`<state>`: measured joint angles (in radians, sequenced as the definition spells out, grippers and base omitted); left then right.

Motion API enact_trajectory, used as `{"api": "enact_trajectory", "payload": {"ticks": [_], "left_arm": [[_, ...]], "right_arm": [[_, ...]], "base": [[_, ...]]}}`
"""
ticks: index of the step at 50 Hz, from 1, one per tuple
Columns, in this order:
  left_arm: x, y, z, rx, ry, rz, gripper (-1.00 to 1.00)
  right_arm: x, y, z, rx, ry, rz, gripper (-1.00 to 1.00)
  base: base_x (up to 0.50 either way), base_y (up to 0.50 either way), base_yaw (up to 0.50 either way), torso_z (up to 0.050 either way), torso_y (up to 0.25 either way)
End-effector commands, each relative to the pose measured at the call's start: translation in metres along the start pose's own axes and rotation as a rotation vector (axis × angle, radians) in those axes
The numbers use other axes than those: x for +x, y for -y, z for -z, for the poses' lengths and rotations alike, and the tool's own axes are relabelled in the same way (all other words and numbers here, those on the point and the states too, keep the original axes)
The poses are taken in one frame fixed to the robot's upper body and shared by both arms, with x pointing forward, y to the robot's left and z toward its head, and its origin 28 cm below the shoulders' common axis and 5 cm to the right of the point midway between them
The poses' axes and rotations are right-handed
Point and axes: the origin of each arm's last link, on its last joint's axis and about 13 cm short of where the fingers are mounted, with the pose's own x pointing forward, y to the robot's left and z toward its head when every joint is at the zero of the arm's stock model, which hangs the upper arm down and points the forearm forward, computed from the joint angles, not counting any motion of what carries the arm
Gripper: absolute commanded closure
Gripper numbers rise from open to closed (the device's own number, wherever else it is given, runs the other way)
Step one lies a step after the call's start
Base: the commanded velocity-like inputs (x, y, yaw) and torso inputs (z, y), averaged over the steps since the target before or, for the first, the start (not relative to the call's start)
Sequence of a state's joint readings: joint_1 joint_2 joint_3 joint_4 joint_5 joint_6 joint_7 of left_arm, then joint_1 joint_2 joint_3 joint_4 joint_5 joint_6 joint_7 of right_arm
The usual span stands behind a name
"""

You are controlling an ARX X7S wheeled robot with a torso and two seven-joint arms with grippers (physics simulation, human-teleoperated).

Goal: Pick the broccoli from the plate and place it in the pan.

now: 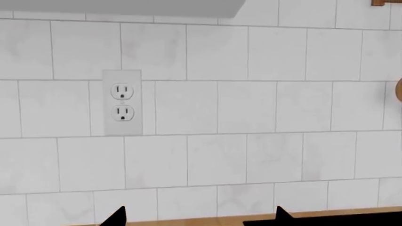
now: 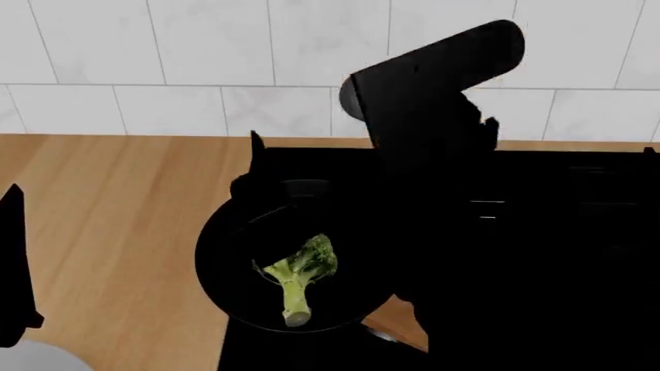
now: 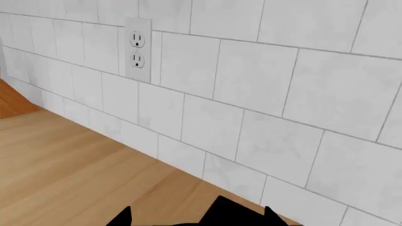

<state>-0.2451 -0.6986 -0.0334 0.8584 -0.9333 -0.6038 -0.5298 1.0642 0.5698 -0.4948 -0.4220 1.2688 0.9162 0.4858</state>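
Note:
The broccoli lies inside the black pan on the stove in the head view, crown towards the wall and pale stalk towards me. A light-brown patch, likely the pan's handle, shows at the pan's near right. An edge of the light-grey plate shows at the bottom left. My right gripper is open and empty, above the pan's far side, with one fingertip showing against the counter. My left gripper is open and empty; its arm is at the far left, near the plate.
The black stove fills the right half of the head view and my right arm rises over it. The wooden counter lies left of the stove. A white tiled wall with a socket stands behind.

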Motion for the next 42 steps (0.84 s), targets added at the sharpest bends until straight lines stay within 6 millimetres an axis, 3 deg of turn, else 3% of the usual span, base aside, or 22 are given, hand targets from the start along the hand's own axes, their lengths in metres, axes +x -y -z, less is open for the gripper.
{"api": "enact_trajectory", "payload": {"ticks": [1, 5, 11, 25, 31, 42], "left_arm": [[0.005, 0.0, -0.001, 0.0, 0.012, 0.004, -1.0], [0.01, -0.001, -0.004, 0.004, 0.026, 0.01, -1.0], [0.018, -0.004, -0.007, -0.031, 0.066, 0.008, -1.0], [0.035, -0.001, 0.014, -0.073, 0.118, -0.001, -1.0], [0.04, 0.002, 0.015, -0.09, 0.141, -0.012, -1.0], [0.042, 0.003, 0.015, -0.112, 0.157, 0.012, -1.0]], "right_arm": [[-0.055, 0.015, -0.056, 0.048, 0.282, 0.15, -1.0], [-0.057, 0.027, -0.044, 0.088, 0.299, 0.267, -1.0], [-0.056, 0.027, -0.021, 0.166, 0.361, 0.354, -1.0], [-0.051, 0.025, 0.033, 0.344, 0.343, 0.423, -1.0], [-0.05, 0.026, 0.045, 0.377, 0.322, 0.43, -1.0], [-0.049, 0.023, 0.048, 0.391, 0.322, 0.439, -1.0]], "base": [[0.0, 0.0, 0.0, 0.0, 0.0], [0.0, 0.0, 0.0, 0.0, 0.0], [0.0, 0.0, 0.0, 0.0, 0.0], [0.0, 0.0, 0.0, 0.0, 0.0], [0.0, 0.0, 0.0, 0.0, 0.0], [0.0, 0.0, 0.0, 0.0, 0.0]]}}
